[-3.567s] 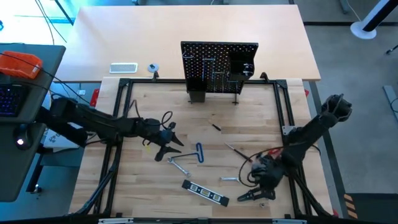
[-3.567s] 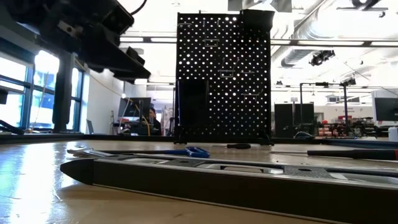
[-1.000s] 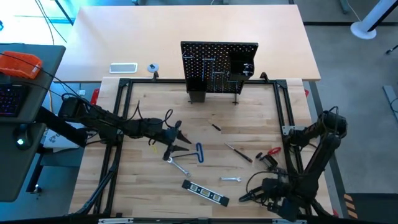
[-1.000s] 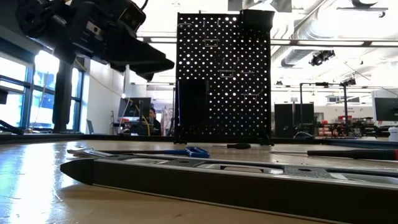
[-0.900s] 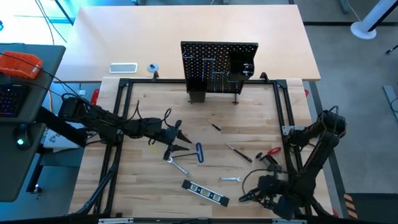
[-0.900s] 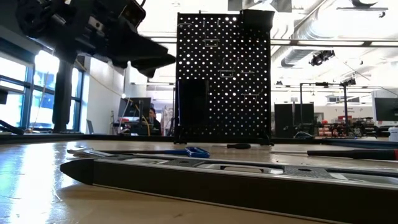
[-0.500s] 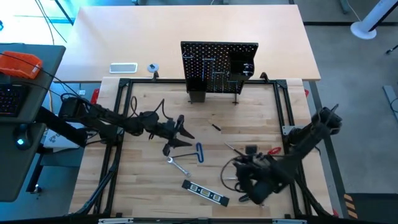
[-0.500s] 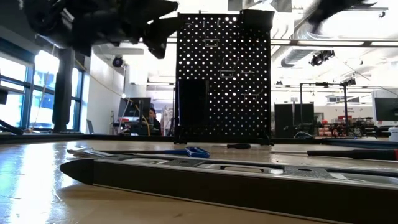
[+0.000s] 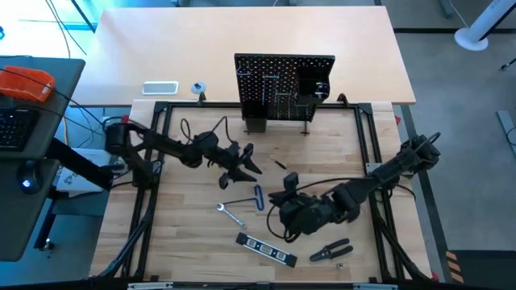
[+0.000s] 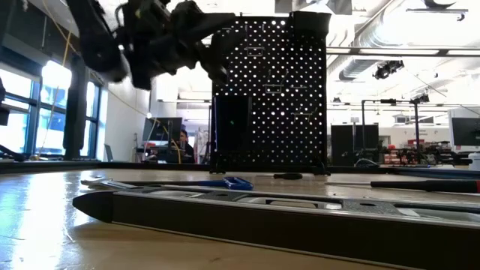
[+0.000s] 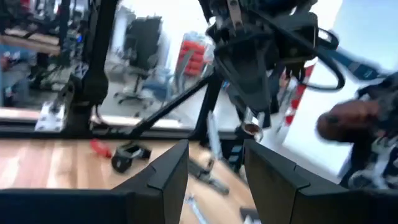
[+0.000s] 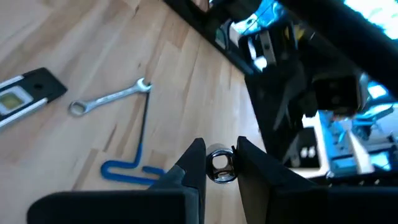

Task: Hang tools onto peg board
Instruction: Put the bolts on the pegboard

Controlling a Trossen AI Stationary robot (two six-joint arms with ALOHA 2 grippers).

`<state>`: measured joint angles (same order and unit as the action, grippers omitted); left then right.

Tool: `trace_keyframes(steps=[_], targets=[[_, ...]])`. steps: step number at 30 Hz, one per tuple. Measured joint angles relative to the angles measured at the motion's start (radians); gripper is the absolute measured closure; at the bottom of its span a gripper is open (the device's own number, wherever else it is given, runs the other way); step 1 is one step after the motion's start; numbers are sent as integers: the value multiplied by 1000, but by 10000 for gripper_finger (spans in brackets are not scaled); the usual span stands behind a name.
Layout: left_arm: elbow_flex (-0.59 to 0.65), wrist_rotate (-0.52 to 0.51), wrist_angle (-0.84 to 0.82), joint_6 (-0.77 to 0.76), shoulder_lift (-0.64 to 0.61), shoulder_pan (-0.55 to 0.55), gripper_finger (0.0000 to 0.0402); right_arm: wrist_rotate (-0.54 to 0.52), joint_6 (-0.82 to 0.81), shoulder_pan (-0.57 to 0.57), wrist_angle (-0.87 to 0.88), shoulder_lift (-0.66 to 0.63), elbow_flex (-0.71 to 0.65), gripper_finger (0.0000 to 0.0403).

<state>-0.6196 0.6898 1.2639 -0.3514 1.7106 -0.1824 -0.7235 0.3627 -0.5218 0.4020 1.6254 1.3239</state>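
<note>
Your right gripper [image 12: 217, 154] hangs above the middle of the table [image 9: 193, 242], just right of the key [image 9: 258, 196]. Its fingers are nearly closed on a silver tool [image 12: 219, 169], pinching it at their tips. You see only its round, ring-like end, so you cannot tell what kind of tool it is.

Your left gripper [image 9: 244, 163] is raised over the table left of centre, between the key and the board [image 9: 284, 84]. Its fingers [image 11: 166, 175] stand partly apart and you can see nothing between them. In the low view it shows as a dark blur in front of the board's upper left corner.

The board stands upright at the far edge of the table, with its bin [image 9: 316, 84] on the right side.

The other tools lie flat on the table:
- The key sits near the middle.
- A wrench [image 9: 231, 214] lies just to the key's left, nearer you.
- The level [image 9: 266, 250] lies at the front, close to the low camera.
- The pliers [image 9: 331, 251] lie to the right of the level.
- A small screwdriver [image 9: 279, 164] lies between the key and the board.
</note>
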Motion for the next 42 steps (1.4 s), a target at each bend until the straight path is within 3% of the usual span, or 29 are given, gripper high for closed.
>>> trace_keyframes(steps=[4,12,28,42], targets=[[-29,108,193,-156,105,-27,255,32,78,24,-55,-9,0,352],[-147,247,304,-278,228,-2,255,166,145,100,-92,-13,0,352],[-216,283,231,-304,223,20,256,247,196,155,-105,-15,0,352],[-224,274,201,-255,223,31,291,231,221,168,-102,-13,0,352]])
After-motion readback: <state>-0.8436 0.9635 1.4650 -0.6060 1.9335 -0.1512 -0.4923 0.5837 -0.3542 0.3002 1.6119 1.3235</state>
